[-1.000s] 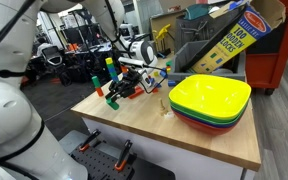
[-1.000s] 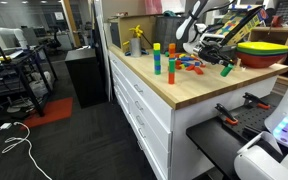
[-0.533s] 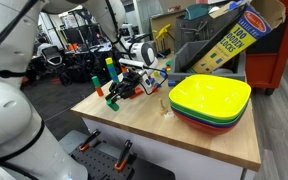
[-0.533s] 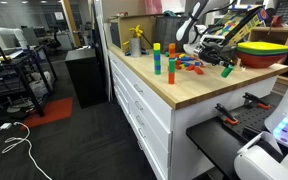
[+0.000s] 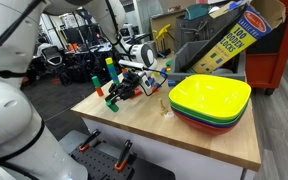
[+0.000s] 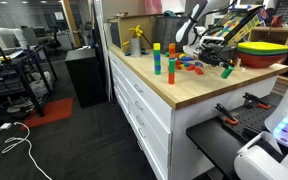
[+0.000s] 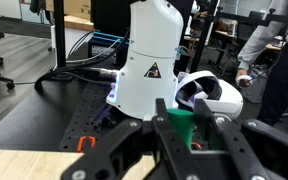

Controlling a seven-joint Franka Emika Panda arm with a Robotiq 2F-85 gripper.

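1. The gripper [image 5: 115, 96] is reaching low and slantwise over the wooden table [image 5: 154, 128], its wrist raised behind the jaws.
2. The jaws are clamping a green block [image 7: 182, 122] between the fingers [image 7: 165, 127]; the block's lower end is sitting on or just above the tabletop, near the edge.
3. Loose coloured blocks [image 5: 150, 78] are lying just behind the jaws, under the wrist.
4. Upright block towers [image 6: 156, 58] are standing to one side of the jaws.
5. Stacked bowls [image 5: 210, 101], yellow on top, are resting well to the opposite side.
6. A white robot base [image 7: 152, 60] is standing beyond the jaws in the wrist view.
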